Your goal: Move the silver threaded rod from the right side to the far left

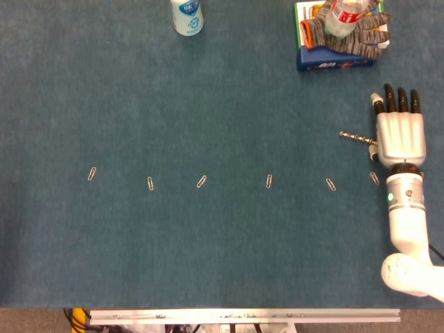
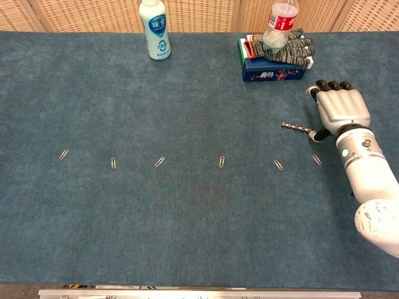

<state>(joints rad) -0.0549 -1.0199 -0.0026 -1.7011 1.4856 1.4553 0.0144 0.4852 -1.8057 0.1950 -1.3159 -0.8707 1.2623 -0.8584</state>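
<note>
The robot's right hand (image 1: 399,134) is resting palm-down on the blue-carpeted table (image 1: 208,104) near its right edge, fingers lying straight and side by side, pointing toward the far edge. Whether the thumb, tucked under the palm's inner side, is pinching anything cannot be told from either view. The silver threaded rod (image 1: 356,138) is lying flat on the table near the right edge, its length running roughly parallel to the near edge. Its right end is meeting the inner side of the right hand at the thumb; from the chest view the rod (image 2: 297,128) is reaching right up to the hand (image 2: 340,111), and contact looks likely but is not certain. The left hand is not appearing in either view.

A row of paper clips (image 1: 201,182) is stretching across the middle of the table from the left side to the right, the last one lying just beside the right wrist. At the far edge, toward the left of centre, a white bottle with a blue label (image 2: 154,30) is standing upright. Near the far right corner, a blue box (image 2: 274,68) is carrying grey knitted gloves (image 2: 290,49) and a clear plastic bottle with a red label (image 2: 277,23).
</note>
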